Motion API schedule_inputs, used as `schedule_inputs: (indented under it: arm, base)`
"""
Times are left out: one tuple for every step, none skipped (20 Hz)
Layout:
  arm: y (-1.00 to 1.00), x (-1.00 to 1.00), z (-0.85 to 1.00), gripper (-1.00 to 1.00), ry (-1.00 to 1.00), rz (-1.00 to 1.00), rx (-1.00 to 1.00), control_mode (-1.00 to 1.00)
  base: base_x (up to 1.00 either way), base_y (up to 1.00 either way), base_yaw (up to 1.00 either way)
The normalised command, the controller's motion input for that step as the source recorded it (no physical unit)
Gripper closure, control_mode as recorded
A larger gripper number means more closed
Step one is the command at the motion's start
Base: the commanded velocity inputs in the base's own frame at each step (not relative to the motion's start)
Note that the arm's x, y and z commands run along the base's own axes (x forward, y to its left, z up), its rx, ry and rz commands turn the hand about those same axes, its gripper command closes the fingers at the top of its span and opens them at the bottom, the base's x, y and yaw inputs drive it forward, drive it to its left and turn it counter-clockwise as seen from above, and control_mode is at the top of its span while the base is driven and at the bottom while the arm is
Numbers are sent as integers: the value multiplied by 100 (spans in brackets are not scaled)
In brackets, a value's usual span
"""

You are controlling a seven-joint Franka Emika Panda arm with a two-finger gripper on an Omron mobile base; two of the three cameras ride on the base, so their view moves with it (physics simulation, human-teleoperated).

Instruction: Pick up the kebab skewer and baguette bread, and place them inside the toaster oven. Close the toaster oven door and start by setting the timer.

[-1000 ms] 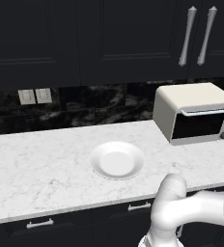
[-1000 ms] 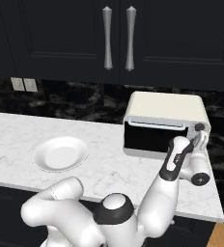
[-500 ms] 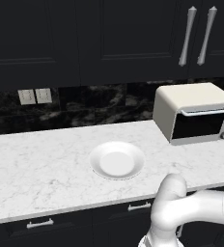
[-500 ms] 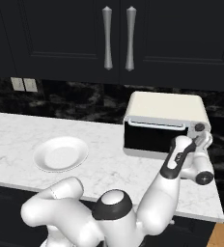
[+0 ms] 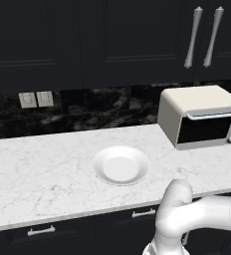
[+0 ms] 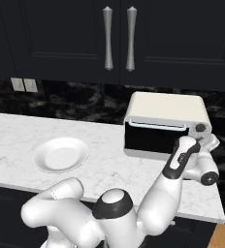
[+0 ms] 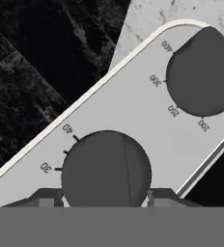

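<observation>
Left base view is showing, from the left, a pair of pale wall outlets [image 5: 36,99] sitting on the dark backsplash above the white marble counter [image 5: 38,174]. Further right, a white plate [image 5: 120,166] is lying bare near the counter's middle. Right of it, the toaster oven [image 5: 192,102] is standing against the backsplash, its cream top showing, and the toaster oven door [image 5: 204,128] is standing shut, the silver handle running along its upper edge. Above, two silver cabinet handles [image 5: 203,36] are hanging on the dark cupboards.

Right base view is giving the same row from the other side: the plate [image 6: 61,154] at the left, the toaster oven [image 6: 167,107] right of centre with its door [image 6: 151,139] shut, and the arm reaching up to the oven's right panel, where the gripper [image 6: 206,141] is sitting just below a dark knob [image 6: 200,128].

Hand view is looking straight at that pale panel: the timer knob [image 7: 106,170], ringed by marks reading 30 and 40, is sitting between the two finger tips [image 7: 46,198], which are flanking it closely on either side; whether they are actually pressing on it I cannot tell. Up to the right, a second dark knob [image 7: 203,73] is carrying temperature numbers around it.
</observation>
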Motion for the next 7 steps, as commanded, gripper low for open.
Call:
schedule_inputs:
  arm:
    - [0, 0, 0, 100, 3, -7, 43, -100]
    - [0, 0, 0, 100, 3, -7, 43, -100]
    - [0, 0, 0, 100, 4, -8, 43, -100]
    - [0, 0, 0, 100, 5, -9, 44, -100]
    - [0, 0, 0, 100, 5, -9, 43, -100]
    - [0, 0, 0, 100, 5, -9, 43, -100]
    - [0, 0, 0, 100, 5, -10, 43, -100]
  base:
    - [0, 0, 0]
    - [0, 0, 0]
    - [0, 0, 0]
    - [0, 0, 0]
    - [0, 0, 0]
    - [0, 0, 0]
    - [0, 0, 0]
